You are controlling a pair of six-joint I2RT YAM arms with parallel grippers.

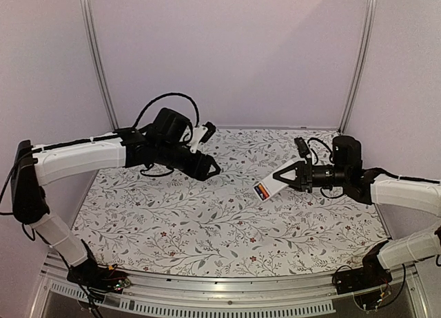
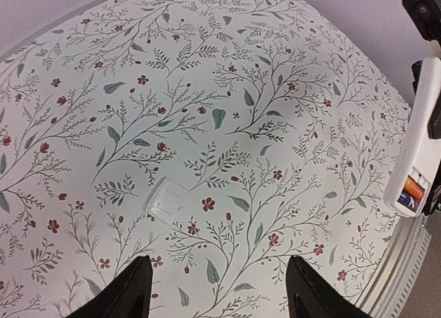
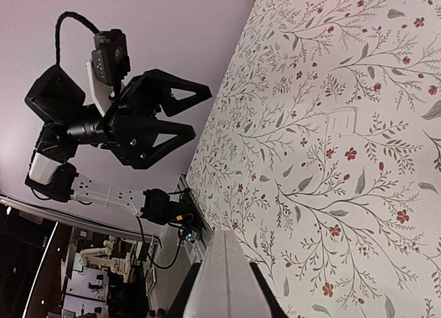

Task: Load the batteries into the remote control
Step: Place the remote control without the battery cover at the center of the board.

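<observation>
Remote control [image 1: 265, 188], slim white slab, orange battery [image 2: 413, 192] at its end, tight between right fingers [image 1: 289, 168]; left fingers [image 2: 127, 294] apart.

remote control [image 2: 415, 156] cut by right edge, left tool [image 2: 217, 266] cropped at bottom, batteries [image 2: 412, 194] clearly discernible

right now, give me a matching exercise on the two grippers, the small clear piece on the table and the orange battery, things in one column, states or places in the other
Things
1. left gripper
2. right gripper
3. small clear rectangular piece
4. orange battery

States or places
a. seated in the end compartment of the remote control
b. open, holding nothing, above the floral table
c. lying flat on the floral table
d. shut on the remote control

Pairs: 1-b, 2-d, 3-c, 4-a
</observation>
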